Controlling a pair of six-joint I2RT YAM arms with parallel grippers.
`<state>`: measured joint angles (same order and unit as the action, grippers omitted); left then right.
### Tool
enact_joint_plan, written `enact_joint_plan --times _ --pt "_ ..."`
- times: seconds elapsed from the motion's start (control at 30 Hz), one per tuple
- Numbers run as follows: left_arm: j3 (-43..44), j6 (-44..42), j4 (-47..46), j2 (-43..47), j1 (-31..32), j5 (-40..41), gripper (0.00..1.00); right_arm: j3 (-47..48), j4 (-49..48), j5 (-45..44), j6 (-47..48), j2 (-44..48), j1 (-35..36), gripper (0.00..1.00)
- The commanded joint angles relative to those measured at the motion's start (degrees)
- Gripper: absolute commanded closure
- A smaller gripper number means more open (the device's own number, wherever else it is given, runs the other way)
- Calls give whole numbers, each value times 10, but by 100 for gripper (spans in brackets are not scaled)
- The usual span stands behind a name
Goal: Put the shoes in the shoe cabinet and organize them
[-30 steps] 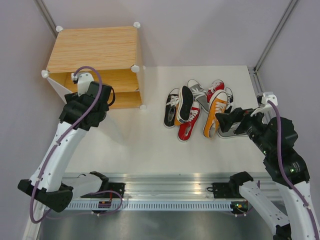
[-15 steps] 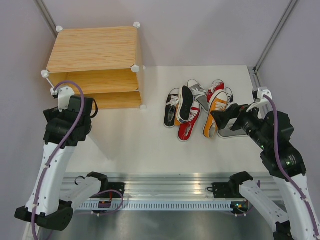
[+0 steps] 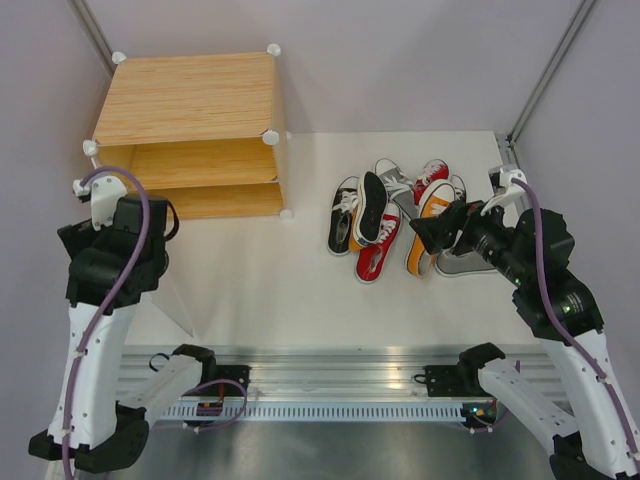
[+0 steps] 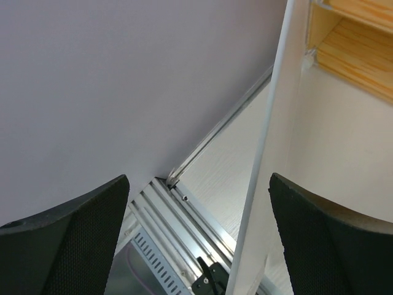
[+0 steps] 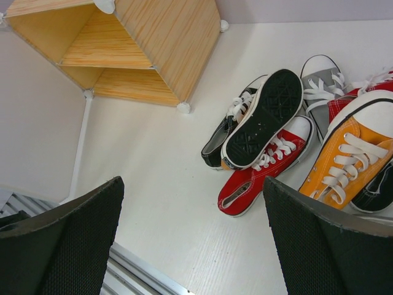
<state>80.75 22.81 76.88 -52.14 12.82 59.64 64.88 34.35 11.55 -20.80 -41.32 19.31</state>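
Near the shoe cabinet (image 3: 190, 95) — heaped shoes (image 3: 385, 235)

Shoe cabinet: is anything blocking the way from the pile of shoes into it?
Nothing visible does. The shoe cabinet has its door swung open toward the left arm's side, so its front is uncovered. Only bare table lies between the shoes and the opening.

Shoes (image 3: 385, 232) in a pile right of the shoe cabinet (image 3: 185, 100)
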Motion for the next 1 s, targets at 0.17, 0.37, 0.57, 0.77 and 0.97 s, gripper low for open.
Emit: enact_joint_plan --times 0.17,0.37,0.57,0.77,0.97 --pt "207 13 -55 2 -3 -306 6 23 -15 7 0 -3 15 2" --pt "208 43 -39 -9 -3 -487 3 18 -8 -7 4 8 17 2" --pt "115 46 4 -13 -3 -482 0 9 0 -23 7 23 17 2" --pt "71 45 44 -16 -3 -371 0 5 -3 -20 7 20 18 2" --pt "20 67 78 0 -3 -243 0 -1 -11 -15 5 10 22 2"
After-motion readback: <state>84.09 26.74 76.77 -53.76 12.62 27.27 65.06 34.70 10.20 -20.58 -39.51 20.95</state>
